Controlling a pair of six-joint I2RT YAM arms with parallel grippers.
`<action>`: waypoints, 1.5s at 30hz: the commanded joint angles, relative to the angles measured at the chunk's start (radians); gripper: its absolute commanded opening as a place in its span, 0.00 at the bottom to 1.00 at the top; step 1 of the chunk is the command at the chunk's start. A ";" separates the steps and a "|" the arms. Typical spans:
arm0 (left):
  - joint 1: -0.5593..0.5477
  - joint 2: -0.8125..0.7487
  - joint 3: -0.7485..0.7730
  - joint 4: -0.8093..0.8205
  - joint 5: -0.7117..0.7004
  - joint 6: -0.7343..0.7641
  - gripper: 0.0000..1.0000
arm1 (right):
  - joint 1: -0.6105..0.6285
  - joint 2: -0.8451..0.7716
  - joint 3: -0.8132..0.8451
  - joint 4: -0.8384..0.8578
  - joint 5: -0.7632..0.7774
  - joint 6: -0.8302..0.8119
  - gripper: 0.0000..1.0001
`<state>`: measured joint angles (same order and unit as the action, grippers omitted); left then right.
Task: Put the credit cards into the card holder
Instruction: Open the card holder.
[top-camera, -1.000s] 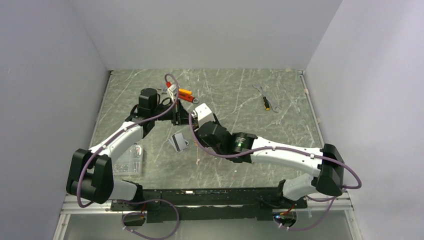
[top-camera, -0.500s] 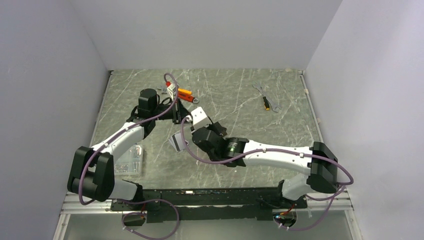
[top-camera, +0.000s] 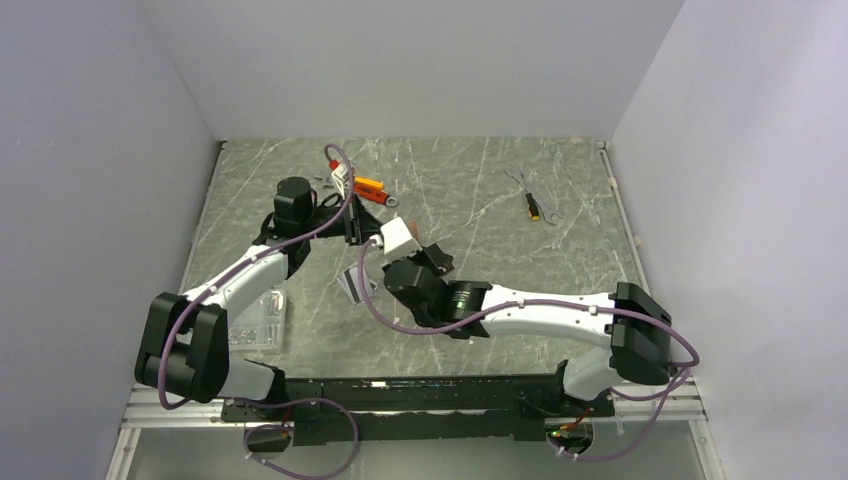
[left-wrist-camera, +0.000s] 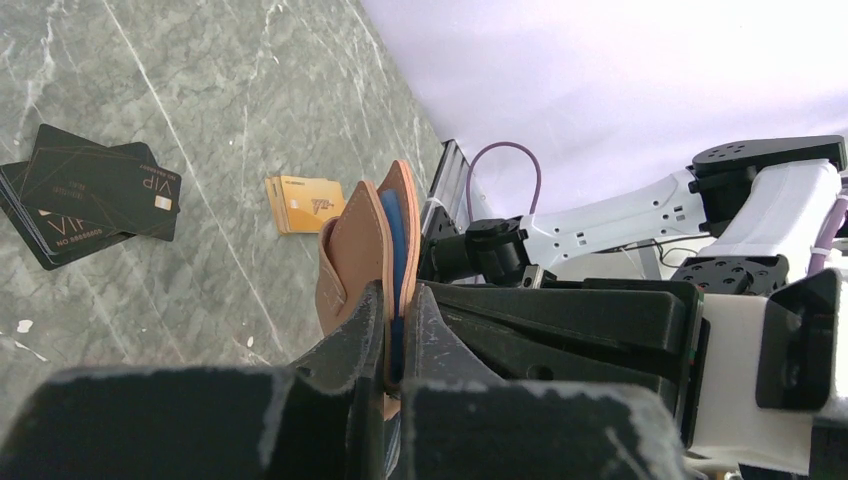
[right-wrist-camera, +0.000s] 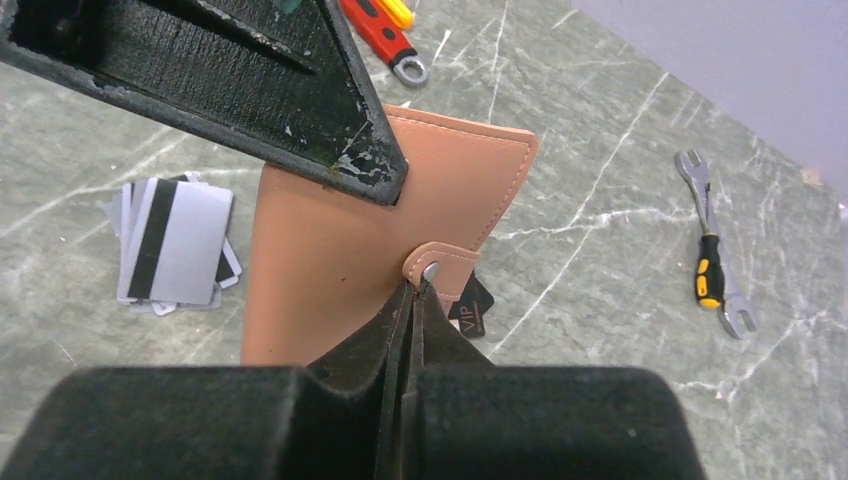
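The card holder (right-wrist-camera: 330, 260), salmon-tan leather, stands on edge above the table with my left gripper (left-wrist-camera: 392, 300) shut on its folded edge (left-wrist-camera: 355, 250). My right gripper (right-wrist-camera: 415, 290) is shut, its tips pinching the lower end of the holder's snap tab (right-wrist-camera: 440, 262). In the top view both grippers meet at mid-table (top-camera: 365, 235). A silver-grey credit card with a dark stripe (right-wrist-camera: 180, 245) tops a small stack (top-camera: 356, 283) on the table. Black cards (left-wrist-camera: 90, 190) lie fanned nearby, one peeking out under the holder (right-wrist-camera: 472, 305). An orange-gold card (left-wrist-camera: 305, 203) lies flat.
Orange-handled tools (top-camera: 368, 185) lie behind the left gripper. A wrench and a small yellow-handled screwdriver (top-camera: 535, 200) lie at the back right. A clear plastic box (top-camera: 255, 318) sits by the left arm near the table's left edge.
My right arm has swung left and in toward the card holder, and its jaws have gone from open to shut at the snap tab. The left arm has held still.
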<state>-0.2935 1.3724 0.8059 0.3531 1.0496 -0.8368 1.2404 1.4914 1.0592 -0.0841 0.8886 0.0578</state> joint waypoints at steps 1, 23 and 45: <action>-0.007 -0.006 -0.004 0.036 0.087 -0.032 0.00 | -0.006 -0.102 -0.062 0.187 0.018 -0.048 0.00; -0.122 0.025 0.053 -0.271 -0.020 0.363 0.00 | -0.115 -0.324 -0.174 -0.163 -0.128 0.314 0.16; -0.232 0.342 -0.021 -0.223 -0.098 0.439 0.72 | -0.246 -0.494 -0.327 -0.321 -0.351 0.557 0.28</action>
<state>-0.5255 1.7180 0.7502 0.1749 0.9257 -0.5037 1.0630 1.0134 0.7143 -0.4290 0.6193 0.6304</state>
